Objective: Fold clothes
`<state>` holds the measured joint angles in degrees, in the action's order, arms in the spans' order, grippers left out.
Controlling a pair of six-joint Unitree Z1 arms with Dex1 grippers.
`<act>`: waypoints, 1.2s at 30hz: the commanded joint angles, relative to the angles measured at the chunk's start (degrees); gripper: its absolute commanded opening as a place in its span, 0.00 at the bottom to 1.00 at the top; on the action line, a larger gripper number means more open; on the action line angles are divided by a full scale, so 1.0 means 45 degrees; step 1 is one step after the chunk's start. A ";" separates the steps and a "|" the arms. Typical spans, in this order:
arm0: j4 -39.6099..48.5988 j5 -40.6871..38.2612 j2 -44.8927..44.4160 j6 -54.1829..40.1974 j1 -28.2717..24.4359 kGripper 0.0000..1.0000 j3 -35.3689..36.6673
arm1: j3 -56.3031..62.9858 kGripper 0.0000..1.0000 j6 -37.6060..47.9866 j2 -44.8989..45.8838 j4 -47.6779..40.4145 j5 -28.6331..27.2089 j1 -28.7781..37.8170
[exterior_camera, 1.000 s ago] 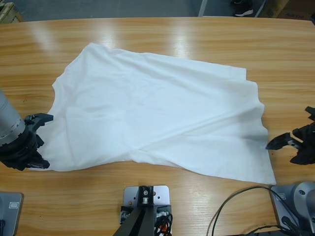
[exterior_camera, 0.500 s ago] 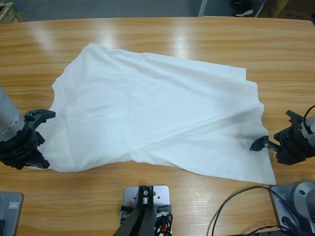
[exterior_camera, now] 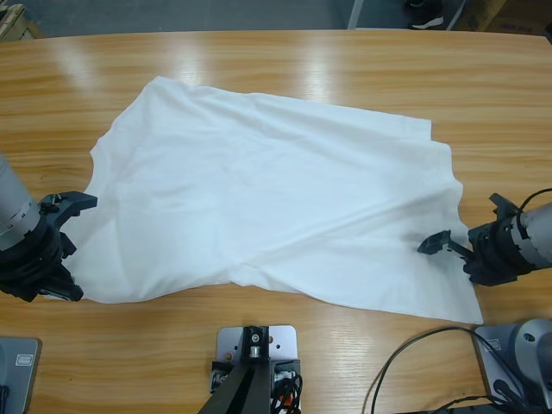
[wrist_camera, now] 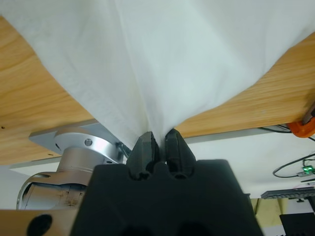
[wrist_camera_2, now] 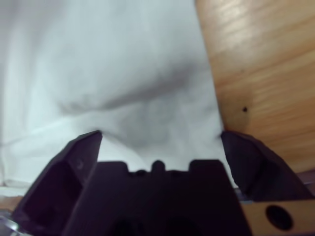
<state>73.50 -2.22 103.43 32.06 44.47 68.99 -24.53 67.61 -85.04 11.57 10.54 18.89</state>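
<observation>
A plain white shirt (exterior_camera: 267,207) lies spread across the wooden table (exterior_camera: 285,60), with a few creases. At its near left corner, my left gripper (exterior_camera: 71,289) is shut on the fabric. In the left wrist view the shirt (wrist_camera: 167,59) fans out from the pinched jaws of the left gripper (wrist_camera: 157,142). My right gripper (exterior_camera: 464,226) stands open at the shirt's right edge, one jaw reaching over the cloth. The right wrist view shows the right gripper (wrist_camera_2: 160,142) with its jaws wide apart over the white shirt (wrist_camera_2: 108,73), nothing clamped between them.
Bare wood runs along the table's far side and to the right of the shirt (exterior_camera: 509,129). A black cable (exterior_camera: 405,362) loops near the front right. The table's front edge is well behind both grippers.
My right gripper has moved left from beside the shirt until one jaw is over its right edge. The left gripper has stayed in place, shut on the corner.
</observation>
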 commanded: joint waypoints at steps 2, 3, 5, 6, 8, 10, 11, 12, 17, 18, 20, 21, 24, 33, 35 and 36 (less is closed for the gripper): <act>0.0152 0.0127 0.0393 0.0160 0.0097 0.00 0.0184 | 0.0803 0.54 0.0457 -0.1340 -0.1282 0.0430 0.0829; 0.0152 0.0123 0.0393 0.0160 0.0097 0.00 0.0227 | 0.0822 0.43 0.0449 -0.1430 -0.1340 0.0426 0.1012; 0.0152 0.0142 0.0397 0.0160 0.0097 0.00 0.0223 | 0.0822 0.11 0.0410 -0.1567 -0.1340 0.0422 0.1282; 0.0152 0.0142 0.0425 0.0160 0.0097 0.00 0.0196 | 0.0822 0.03 0.0390 -0.1555 -0.1321 0.0422 0.1368; 0.0136 0.0158 0.0472 0.0160 0.0097 0.00 0.0176 | 0.0822 0.00 0.0316 -0.1508 -0.1254 0.0372 0.1481; 0.0132 0.0162 0.0491 0.0160 0.0097 0.00 0.0200 | 0.0787 0.00 0.0269 -0.1411 -0.0817 0.0227 0.1504; 0.0132 0.0162 0.0476 0.0160 0.0097 0.00 0.0204 | 0.0740 0.00 0.0269 -0.1395 -0.0524 0.0192 0.1504; 0.0136 0.0162 0.0464 0.0160 0.0097 0.00 0.0188 | 0.0670 0.00 0.0254 -0.1395 -0.0270 0.0176 0.1504; 0.0136 0.0162 0.0323 0.0242 0.0097 0.00 0.0157 | -0.0338 0.00 -0.0907 -0.1418 0.1461 -0.0175 0.1504; 0.0144 0.0162 0.0288 0.0258 0.0097 0.00 0.0157 | -0.0506 0.00 -0.1102 -0.1489 0.1734 -0.0269 0.1504; 0.0144 0.0162 0.0257 0.0258 0.0097 0.00 0.0141 | -0.0705 0.00 -0.1356 -0.1606 0.2054 -0.0472 0.1563; 0.0144 0.0162 0.0249 0.0258 0.0097 0.00 0.0126 | -0.0752 0.00 -0.1395 -0.1645 0.2172 -0.0558 0.1618; 0.0132 0.0162 0.0237 0.0258 0.0097 0.00 0.0106 | -0.1225 0.00 -0.1723 -0.1516 0.2875 -0.0968 0.1739; 0.0132 0.0220 -0.0017 0.0391 0.0097 0.00 -0.0218 | -0.4178 0.00 -0.4852 -0.0965 0.6113 -0.1718 0.1735; 0.0124 0.0220 -0.0017 0.0383 0.0097 0.00 -0.0222 | -0.4178 0.00 -0.4903 -0.0895 0.6375 -0.1730 0.1731; 0.0113 0.0220 -0.0017 0.0375 0.0097 0.00 -0.0203 | -0.4174 0.00 -0.4957 -0.0883 0.6527 -0.1742 0.1735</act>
<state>73.54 -2.22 103.51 33.00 44.53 69.36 -41.60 48.24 -90.02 35.80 4.15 26.04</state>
